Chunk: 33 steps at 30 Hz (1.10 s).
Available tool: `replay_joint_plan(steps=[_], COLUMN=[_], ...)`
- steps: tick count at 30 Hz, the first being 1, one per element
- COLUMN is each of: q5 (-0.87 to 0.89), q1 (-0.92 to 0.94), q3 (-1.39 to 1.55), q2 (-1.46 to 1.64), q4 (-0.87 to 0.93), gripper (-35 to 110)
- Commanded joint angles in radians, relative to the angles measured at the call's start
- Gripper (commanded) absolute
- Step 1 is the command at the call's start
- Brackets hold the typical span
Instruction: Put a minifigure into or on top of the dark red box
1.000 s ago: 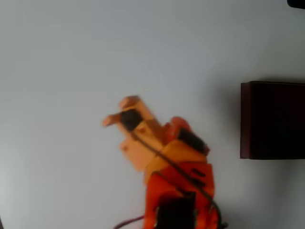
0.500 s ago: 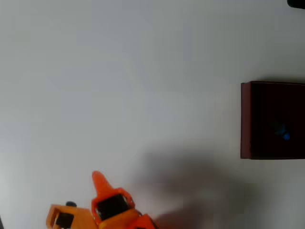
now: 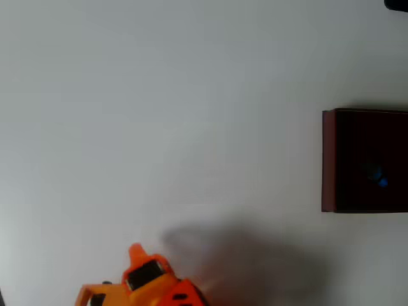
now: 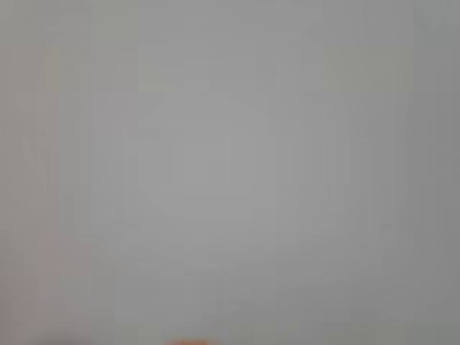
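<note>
In the overhead view 1 orange arm [image 3: 150,288] sits folded low at the bottom edge, left of centre, most of it cut off by the frame. Its tool [image 3: 136,252] shows as 1 pointed orange tip aimed up the picture, just above a dark rectangular part of the wrist; only that single tip is distinct, so I cannot tell whether the jaws stand wide or narrow, and nothing can be seen held there. A soft grey shadow [image 3: 242,255] lies on the white worktop [image 3: 159,115] to the right of the arm. There is 1 dark red box [image 3: 328,159], set at the right edge and partly cut by it, well apart from the arm, with maroon walls around an almost black inside. Within that dark interior, toward the lower middle, sits 1 minifigure [image 3: 379,178], visible only as a small bright blue speck with a darker blur beside it; its posture is too small and dim to make out. A dark corner of 1 unidentified object [image 3: 396,4] pokes in at the top right. The wrist view is a blurred pale grey field, with a thin orange sliver [image 4: 190,342] at its bottom edge.
</note>
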Motion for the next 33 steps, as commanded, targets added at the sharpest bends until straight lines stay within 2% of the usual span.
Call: replay_joint_plan(steps=[1, 18, 24, 25, 26, 28, 29, 33], q5=[-0.048, 0.005, 0.106, 0.175, 0.339, 0.928, 1.083, 1.062], q1=[-0.075, -0.104, -0.043, -0.015, 0.017, 0.040, 0.046, 0.086], q3=[0.017, 0.009, 0.012, 0.018, 0.034, 0.130, 0.126, 0.127], q2=[0.015, 0.015, 0.015, 0.015, 0.014, 0.015, -0.015, -0.014], q4=[0.003, 0.032, 0.031, 0.028, 0.021, 0.025, 0.091, 0.089], gripper=[0, 0, 0, 0, 0, 1, 1, 1])
